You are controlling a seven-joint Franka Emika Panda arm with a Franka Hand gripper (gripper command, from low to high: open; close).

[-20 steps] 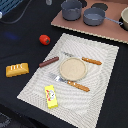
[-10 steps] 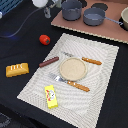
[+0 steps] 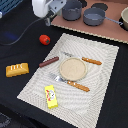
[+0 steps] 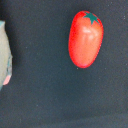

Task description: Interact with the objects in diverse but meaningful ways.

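Note:
A red tomato [image 3: 44,39] with a green stem cap lies on the black table, left of the striped placemat [image 3: 102,95]; the wrist view shows the tomato [image 4: 85,39] close up with nothing touching it. My gripper [image 3: 48,20] hangs above and behind it, apart from it, its fingers too small to read. A dark brown sausage [image 3: 49,62] rests on the mat's left edge. An orange-yellow bread loaf [image 3: 17,69] sits on the table further left. The yellow block [image 3: 51,97] with red marks lies at the mat's near corner.
A tan plate [image 3: 73,69] sits mid-mat between an orange-handled knife [image 3: 91,61] and fork [image 3: 75,85]. Two grey pots [image 3: 71,10] [image 3: 94,16] stand on a brown board [image 3: 115,31] at the back. A thin cable [image 3: 20,35] trails across the table.
The arm has come into view from the exterior view's upper left and moved down, closer to the tomato. The toy foods have not moved.

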